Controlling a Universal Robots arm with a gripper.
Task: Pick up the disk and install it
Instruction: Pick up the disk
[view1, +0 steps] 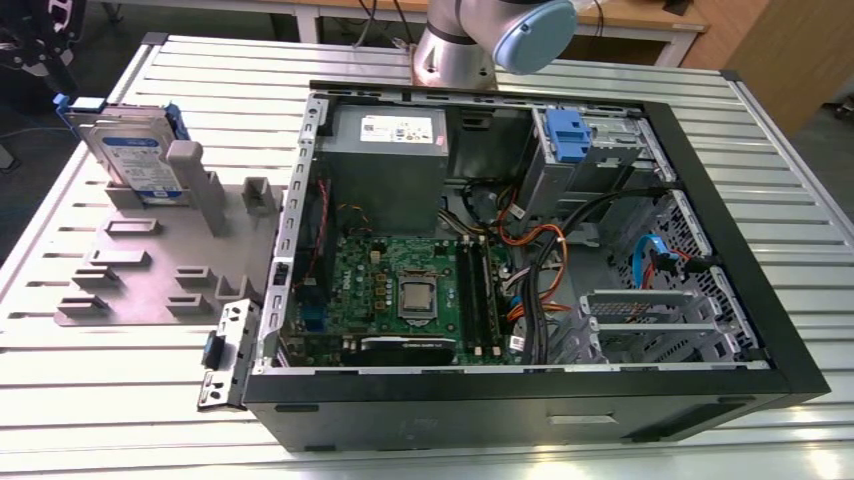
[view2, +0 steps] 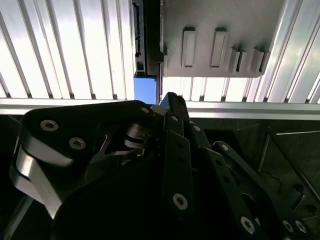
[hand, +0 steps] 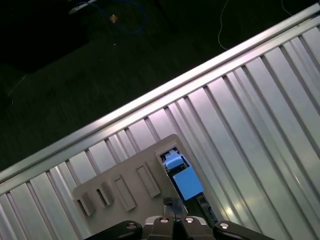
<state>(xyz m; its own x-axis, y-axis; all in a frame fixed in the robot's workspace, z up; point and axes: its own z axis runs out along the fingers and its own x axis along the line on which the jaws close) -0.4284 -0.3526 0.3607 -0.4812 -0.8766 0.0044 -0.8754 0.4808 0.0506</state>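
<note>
Your disk (view1: 134, 155) stands on edge in a slot of the grey holder (view1: 147, 275) at the exterior view's left. Its label faces outward and the blue bracket (hand: 182, 180) runs along its edges. I'd judge it stiff, fairly heavy for its size and sensitive to knocks. The bare metal faces will likely be slippery, and the plastic bracket may flex. The best hold looks to be across the two flat faces, on the upper part that stands proud of the holder, squared up so it does not rock in the slot.

In the first wrist view the gripper (hand: 173, 206) hangs above the holder, near the bracket's top. It looks clenched on nothing.

The holder sits on the slatted aluminium table (view1: 80, 410), just beside the open computer case (view1: 534, 405). Inside the case, a drive cage with a blue clip (view1: 567, 135) sits beside the power supply (view1: 387, 150).
</note>
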